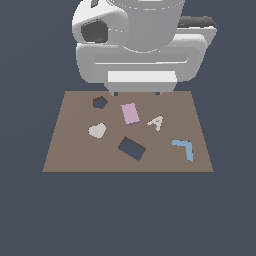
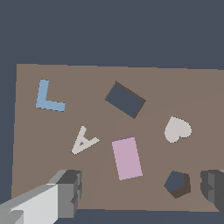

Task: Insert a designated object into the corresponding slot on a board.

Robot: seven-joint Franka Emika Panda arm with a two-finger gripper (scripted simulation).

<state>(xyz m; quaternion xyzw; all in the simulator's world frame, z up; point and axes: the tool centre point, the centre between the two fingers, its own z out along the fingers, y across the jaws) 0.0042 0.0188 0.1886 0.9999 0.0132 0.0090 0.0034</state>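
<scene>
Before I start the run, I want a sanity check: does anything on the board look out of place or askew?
Nothing is damaged. The pink block lies flat outside its slot, which is turned at a different angle, so the block needs rotating.

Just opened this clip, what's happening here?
A simulated Panda arm hangs over the far edge of a brown board with its pincer open and holding nothing. The pink block lies flat on the board, untouched, just short of the pincer. The rectangular slot it belongs in sits empty a little nearer the camera, turned at a different angle from the block. A whitish heart, a letter A, a blue L-shape and a pentagon cut-out are spread around them.
</scene>
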